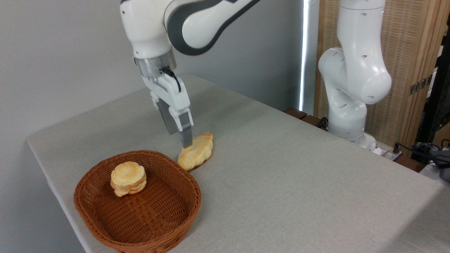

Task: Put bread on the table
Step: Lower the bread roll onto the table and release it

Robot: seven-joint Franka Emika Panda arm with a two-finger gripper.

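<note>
A: What is the biggest thing here?

B: The surface point(288, 182), a wide flat one under grey-beige cloth with rounded corners. It fills most of the view, from the far corner at the top to the near edge at the bottom.

A: And after it?

B: The white robot arm point(355, 77). Its base stands past the right edge of the surface, and the upper part reaches over the far side and comes down toward the middle.

A: What is next in size?

B: The brown wicker basket point(105, 218), oval, close to the near left edge of the surface. Inside it lies a small round bun point(128, 178) shaped like a flower, near the far wall of the basket.

A: Where is the bread?

B: The bread point(197, 151) lies on the surface, outside the basket, just beside its far right rim. It is long, golden-tan, with pale lobed edges. Its near tip is very close to the rim; I cannot tell if they touch.

A: And the gripper?

B: The gripper point(185, 140) points down at the far left side of the bread. One finger tip seems to be at the loaf. The jaws are released, not clenched on it.
</note>
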